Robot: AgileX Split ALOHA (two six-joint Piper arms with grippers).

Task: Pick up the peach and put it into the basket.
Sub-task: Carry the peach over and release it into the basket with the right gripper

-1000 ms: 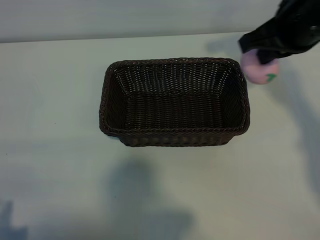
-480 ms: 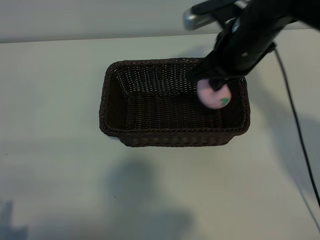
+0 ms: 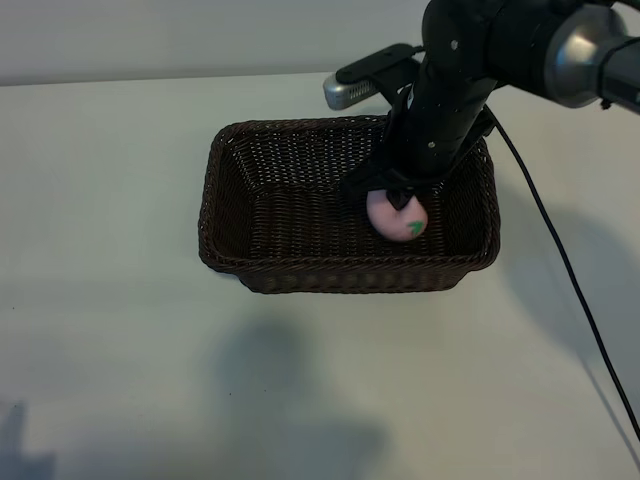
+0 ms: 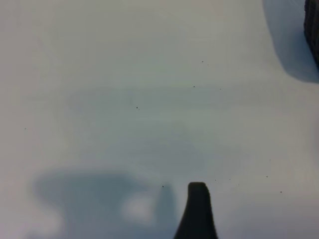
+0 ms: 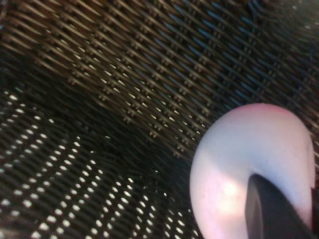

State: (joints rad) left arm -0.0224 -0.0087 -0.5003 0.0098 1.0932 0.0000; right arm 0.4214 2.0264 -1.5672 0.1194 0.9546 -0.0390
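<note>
1. Right gripper [image 3: 392,195]: pointed steeply down into the right-hand part of the basket, jaws drawn narrow and clamped on the peach; one dark fingertip [image 5: 271,211] lies pressed against the fruit's skin in the right wrist view
2. Peach [image 3: 398,215]: small, round, pale pink, with a green leaf mark facing the exterior camera; held at the gripper's tip, inside the basket's rim and low over the woven floor near the front wall; whether it touches the floor cannot be told. In the right wrist view the peach [image 5: 251,167] fills one corner, with wicker close behind it
3. Basket [image 3: 255,265]: large, rectangular, dark-brown wicker with rounded corners and a braided rim; stands upright at the middle of the table, long side toward the exterior camera; the peach is the only thing seen inside it
4. Right arm [image 3: 450,90]: black, reaching in from the upper right of the exterior view over the basket's far rim, with a silver-grey part beside it and a black cable [image 3: 560,260] trailing across the table to the lower right
5. Left gripper: out of the exterior view; jaws stand wide, holding nothing; one dark fingertip [image 4: 197,211] shows over bare table in the left wrist view, well apart from the basket, of which only an edge [image 4: 313,30] appears
6. Table [image 3: 110,330]: pale, plain surface carrying the basket
</note>
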